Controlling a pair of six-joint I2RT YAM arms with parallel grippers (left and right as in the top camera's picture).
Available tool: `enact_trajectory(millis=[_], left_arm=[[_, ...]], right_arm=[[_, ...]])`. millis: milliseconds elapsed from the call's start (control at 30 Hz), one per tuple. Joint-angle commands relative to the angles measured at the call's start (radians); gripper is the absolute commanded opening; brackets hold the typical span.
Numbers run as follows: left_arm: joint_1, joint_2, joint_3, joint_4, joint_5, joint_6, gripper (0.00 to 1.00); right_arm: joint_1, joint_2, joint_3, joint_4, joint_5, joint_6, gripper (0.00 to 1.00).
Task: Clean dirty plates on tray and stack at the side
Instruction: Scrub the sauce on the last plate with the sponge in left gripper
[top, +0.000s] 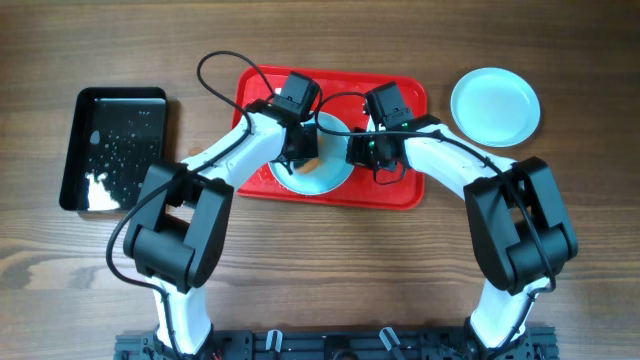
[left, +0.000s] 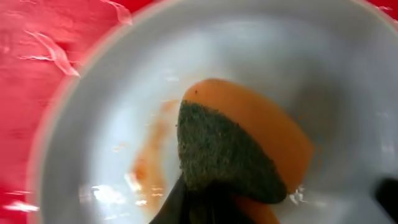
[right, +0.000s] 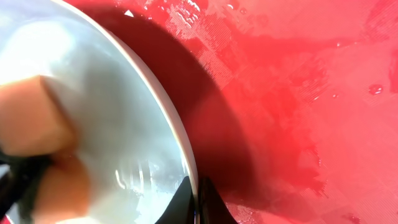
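**Left claw** (left: 200, 206): closed on an orange foam sponge (left: 267, 137) with a dark green scouring layer. The sponge is set down inside the round pale-blue shallow plate (left: 280, 50). A brownish-orange smear (left: 149, 163) lies on the plate floor just beside the sponge and has not been wiped off.

**Right claw** (right: 198, 202): jaws drawn narrow, tips meeting at the raised rim of the same plate. I read this as a pinch to steady it. Whether the rim is truly clamped, the wrist view does not settle.

**Location:** this plate sits near the middle of the large red rectangular plastic tray (top: 400, 192). The tray surface is wet and beaded around it.

**Handling, in my judgement:** the plate is stiff, light and glossy. On the wet tray it is likely to skate or spin under scrubbing pressure. The rim is the only sound hold, one finger over and one under; the floor offers nothing to grip. The sponge is soft and gives under load.

**Surroundings:** a second pale-blue plate (top: 495, 105), apparently clean, lies on the wooden table (top: 320, 300) to the right, clear of the red tray. A small black rectangular tray (top: 115, 150), speckled with droplets, sits well to the left.
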Motion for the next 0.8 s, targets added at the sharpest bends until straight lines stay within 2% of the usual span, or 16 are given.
enact_trajectory(millis=[0,133,300,500,633,767], left_arm=[[0.014,0.038,-0.021,-0.034,-0.354,0.003,0.04],[0.014,0.034,-0.018,-0.033,-0.459,0.003,0.04],[0.014,-0.001,-0.017,-0.032,-0.46,0.002,0.04],[-0.003,-0.14,-0.017,-0.03,-0.447,0.001,0.04],[-0.014,-0.235,-0.017,-0.017,-0.333,0.002,0.04],[-0.014,-0.237,-0.019,-0.008,-0.172,0.002,0.04]], right_arm=[[-0.003,0.039,-0.004,-0.017,0.075,0.013,0.04],[-0.003,0.039,-0.004,-0.028,0.096,0.012,0.04],[-0.003,0.039,-0.004,-0.026,0.105,0.012,0.04],[-0.004,0.039,-0.004,-0.027,0.105,0.013,0.04],[-0.003,0.039,-0.004,-0.027,0.105,0.014,0.04],[-0.003,0.039,-0.004,-0.028,0.104,0.014,0.04]])
